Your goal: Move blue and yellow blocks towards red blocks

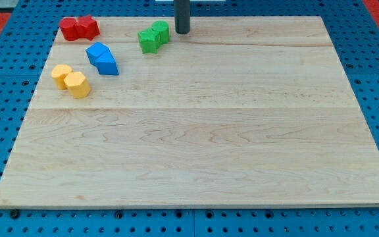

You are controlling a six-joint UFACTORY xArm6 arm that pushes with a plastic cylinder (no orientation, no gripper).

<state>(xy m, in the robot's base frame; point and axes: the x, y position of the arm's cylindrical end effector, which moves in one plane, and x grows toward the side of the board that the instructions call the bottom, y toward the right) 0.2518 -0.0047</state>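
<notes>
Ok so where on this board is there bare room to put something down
Free: the whole stretch of wooden board right of the green blocks and below the yellow blocks. Crowded: the view's top left, holding the red blocks, blue blocks, yellow and green pairs, with my tip just right of green.

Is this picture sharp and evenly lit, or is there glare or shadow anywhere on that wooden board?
Camera view: sharp throughout and evenly lit. The wooden board shows no harsh glare, only a faint sheen. The red blocks, blue blocks, yellow blocks and green blocks cast only thin soft shadows. My tip, right of the green blocks, looks slightly softer.
</notes>
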